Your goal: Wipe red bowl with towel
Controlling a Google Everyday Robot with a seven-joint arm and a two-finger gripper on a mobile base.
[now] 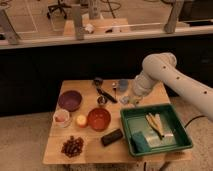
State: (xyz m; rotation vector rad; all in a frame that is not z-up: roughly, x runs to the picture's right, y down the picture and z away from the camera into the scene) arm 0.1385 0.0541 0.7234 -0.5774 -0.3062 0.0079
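Observation:
The red bowl (99, 119) stands upright at the middle front of the wooden table (90, 152). A folded teal cloth, seemingly the towel (140, 142), lies in the front left corner of the green tray (183, 137). My gripper (126, 100) hangs from the white arm (161, 67) over the table, just beyond the tray's far left corner. It is to the right of and behind the red bowl, apart from both the bowl and the cloth.
A purple bowl (70, 100), a white cup (61, 118), a small orange thing (81, 120) and dark grapes (73, 146) are at the left. A black block (112, 137) lies in front of the red bowl. A blue cup (122, 86) and a black utensil (103, 91) are behind. Bananas (156, 125) lie in the tray.

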